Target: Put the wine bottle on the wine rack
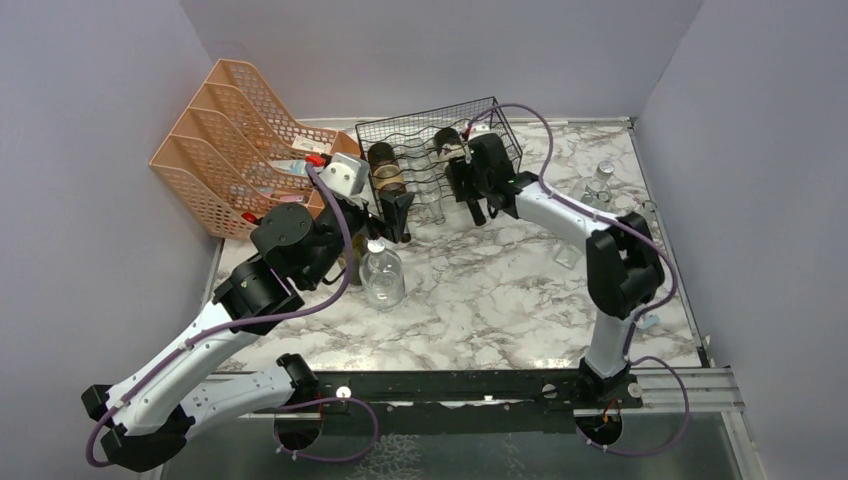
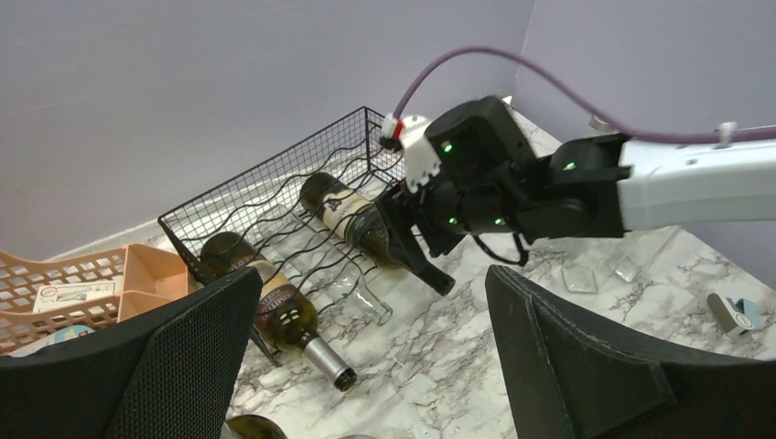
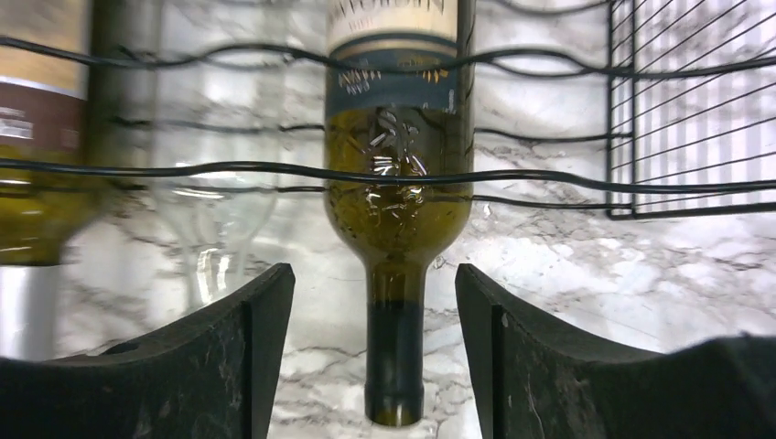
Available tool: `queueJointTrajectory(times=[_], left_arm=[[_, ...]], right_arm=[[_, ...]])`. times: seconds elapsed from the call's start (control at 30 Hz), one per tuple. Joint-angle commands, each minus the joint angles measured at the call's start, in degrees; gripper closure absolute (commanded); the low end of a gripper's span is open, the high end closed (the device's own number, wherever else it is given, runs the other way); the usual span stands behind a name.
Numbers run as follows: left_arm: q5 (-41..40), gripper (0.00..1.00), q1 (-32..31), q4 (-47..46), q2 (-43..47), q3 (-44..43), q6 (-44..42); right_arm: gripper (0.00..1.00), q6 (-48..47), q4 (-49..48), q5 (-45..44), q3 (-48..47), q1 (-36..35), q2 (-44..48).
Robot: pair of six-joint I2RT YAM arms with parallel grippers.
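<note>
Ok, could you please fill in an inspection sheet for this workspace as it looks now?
Surface: marble table, no spill seen.
Job's things: wine bottle lies in the wine rack, neck pointing out at the front.
Clutter: second dark bottle and clear bottle also in the rack; standing glass bottle, peach organizer and small glass items on the table.
Grippers: left gripper open, empty; right gripper open, jaws either side of the wine bottle's neck, not touching.
Cables: purple cable of the right arm arcs above the rack.
Surroundings: plain walls on three sides.
</note>
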State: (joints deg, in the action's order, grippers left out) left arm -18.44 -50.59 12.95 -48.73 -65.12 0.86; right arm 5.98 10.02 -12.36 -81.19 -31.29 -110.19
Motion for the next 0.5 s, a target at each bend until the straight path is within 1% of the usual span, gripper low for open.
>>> queueJointTrajectory(times=[0.0, 0.13, 0.23, 0.3, 0.47], left_arm=[[0.42, 0.01, 0.03, 1.19, -0.41, -1.41, 0.03], [1.45, 0.01, -0.03, 2.4, -0.66, -1.54, -0.65], [2.24, 0.01, 0.05, 1.9, -0.15, -0.12, -2.49], [3.89, 0.01, 0.03, 0.34, 0.44, 1.15, -3.35], [11.47, 0.01, -0.02, -4.4, 1.62, 5.04, -4.6]], right_arm=[[0.32, 1.4, 2.3, 1.84, 2.08, 0.15, 10.24], [0.32, 1.92, 3.99, 0.92, 8.07, 0.13, 19.96], [0.32, 1.89, 7.36, -2.09, 10.88, 0.18, 27.83], [0.32, 2.42, 10.77, -4.83, 10.95, 0.17, 31.71], [0.32, 3.48, 19.75, -14.18, 8.85, 0.27, 40.08]])
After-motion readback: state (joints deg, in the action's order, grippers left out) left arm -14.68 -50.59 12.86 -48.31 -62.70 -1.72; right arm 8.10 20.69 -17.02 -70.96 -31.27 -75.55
